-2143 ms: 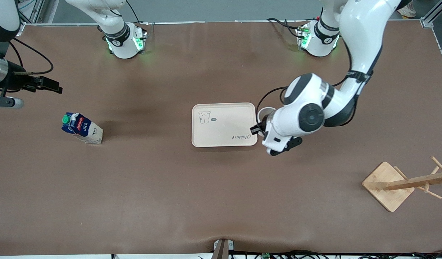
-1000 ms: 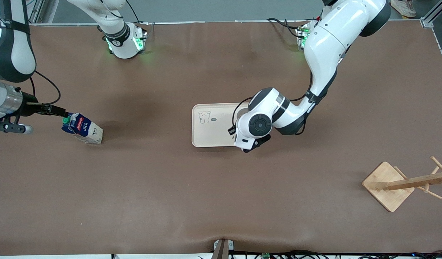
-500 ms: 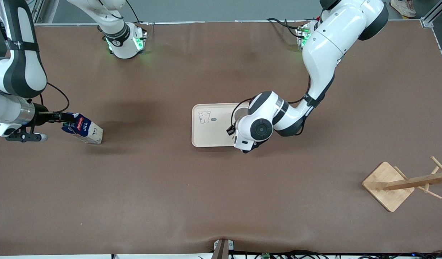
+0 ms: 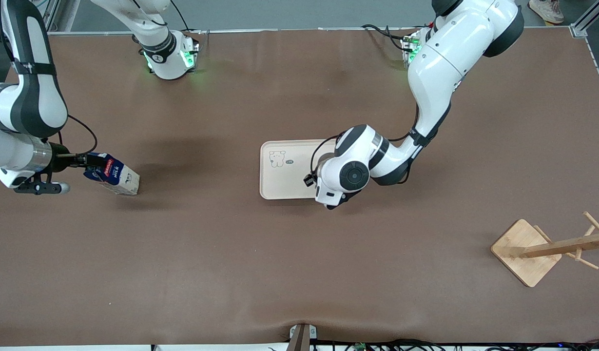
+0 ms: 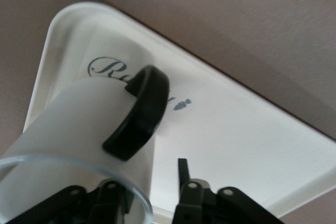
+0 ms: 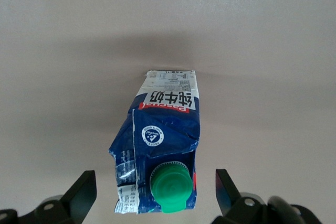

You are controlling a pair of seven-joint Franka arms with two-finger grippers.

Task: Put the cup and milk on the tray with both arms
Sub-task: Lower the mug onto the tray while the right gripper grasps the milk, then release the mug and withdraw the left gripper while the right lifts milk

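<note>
Two wrist views filled gaps: left gripper (image 5: 152,203) jaws opening around the cup (image 5: 79,129) wall, letting go of it on the tray (image 5: 252,145), right gripper (image 6: 152,192) jaws spread wide around the milk (image 6: 160,145) top.

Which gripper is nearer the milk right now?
Right. The right gripper is open around the milk, fingers either side of its cap end. The left gripper has let go of the cup on the tray.

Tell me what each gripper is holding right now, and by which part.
The left gripper holds nothing; it is opening around the cup's rim wall beside the handle, on the tray. The right gripper holds nothing; it is open around the milk.
</note>
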